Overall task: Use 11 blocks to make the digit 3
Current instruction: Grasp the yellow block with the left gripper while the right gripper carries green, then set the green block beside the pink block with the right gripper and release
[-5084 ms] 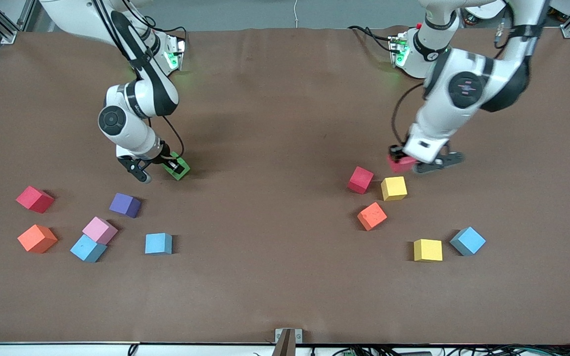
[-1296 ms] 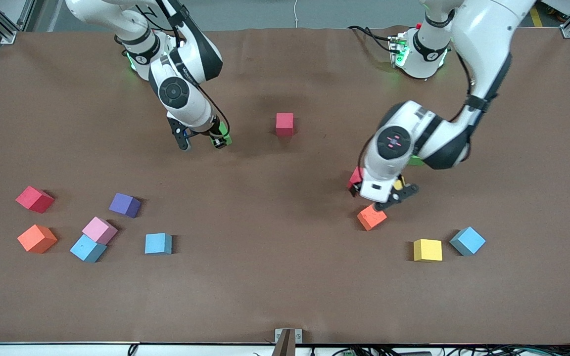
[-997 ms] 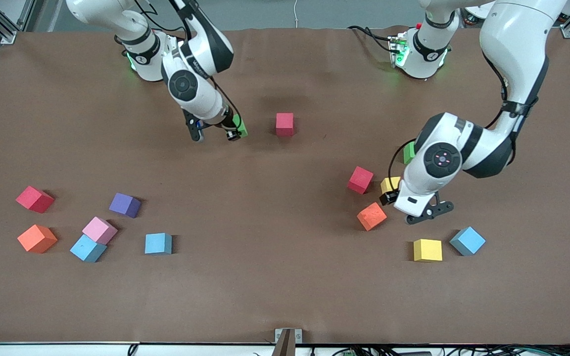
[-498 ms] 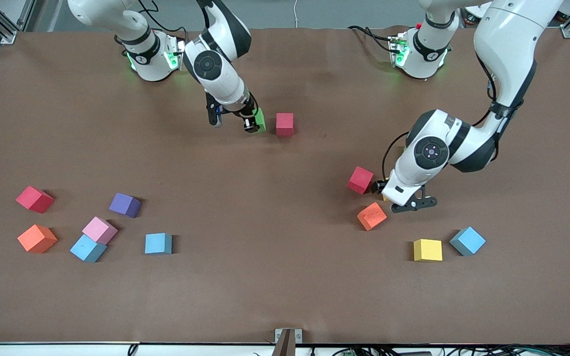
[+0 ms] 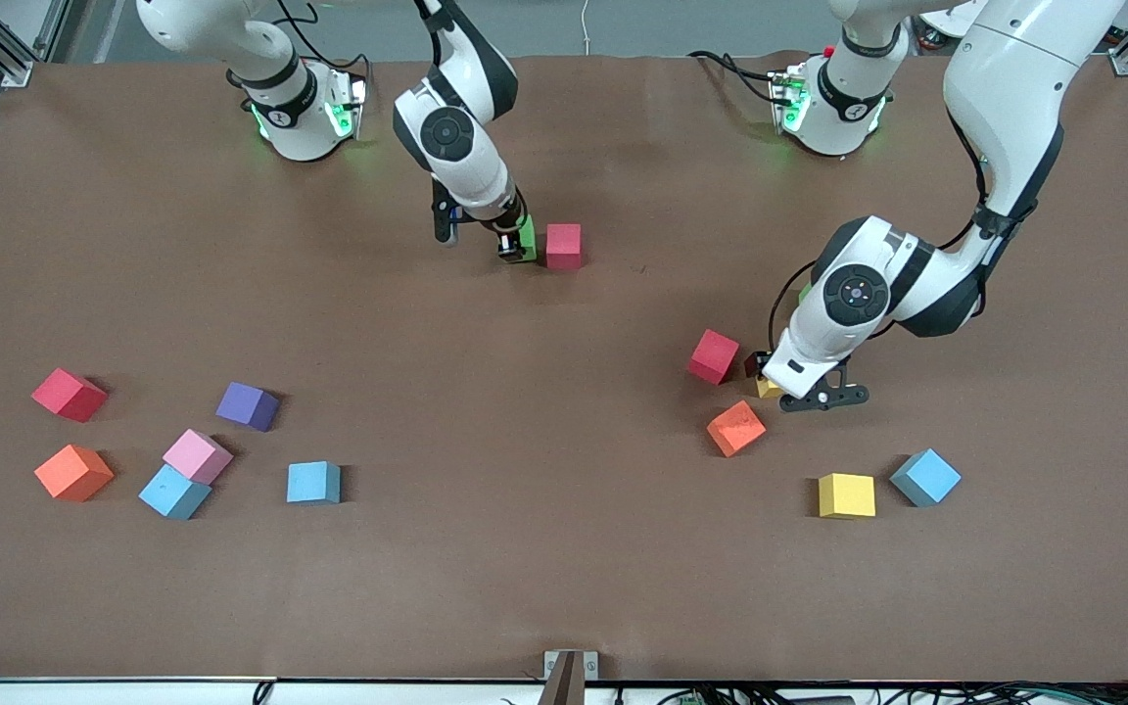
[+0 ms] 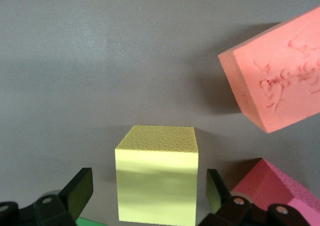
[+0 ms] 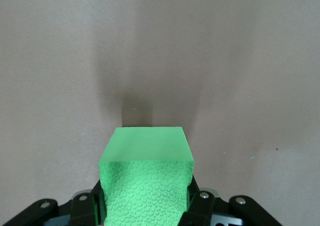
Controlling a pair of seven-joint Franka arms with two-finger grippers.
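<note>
Beside red block (image 5: pixel 564 245), green block (image 5: pixel 525 238) now.

White arms w/ black joints, black cables.

Even, bright overhead light; soft shadows beside each block on the table (image 5: pixel 564 548); wrist views slightly soft.

The blocks look like matt foam: the green block (image 7: pixel 146 178) has a pebbled, scaly face, the yellow block (image 6: pixel 156 178) a fine grain, the orange block (image 6: pixel 277 83) scuffed dents (shallow tears). The counter (image 5: pixel 564 548) wears dull brown cloth-like matting. The arms' shells (image 5: pixel 1010 69) are glossy white plastic.
</note>
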